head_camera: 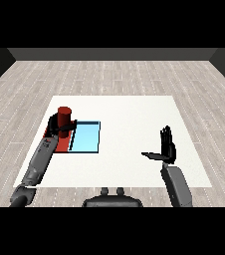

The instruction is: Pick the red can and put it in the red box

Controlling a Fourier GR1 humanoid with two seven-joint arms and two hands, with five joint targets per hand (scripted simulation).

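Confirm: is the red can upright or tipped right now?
Upright. The red can stands vertical, top facing up, in the left hand curled round it over the red tray.

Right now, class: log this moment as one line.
left hand: shut on red can | above red tray | right hand: open, idle

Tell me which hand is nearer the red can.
Left. The left hand is curled round the red can over the red tray; the right hand hangs open far across the table, apart from it.
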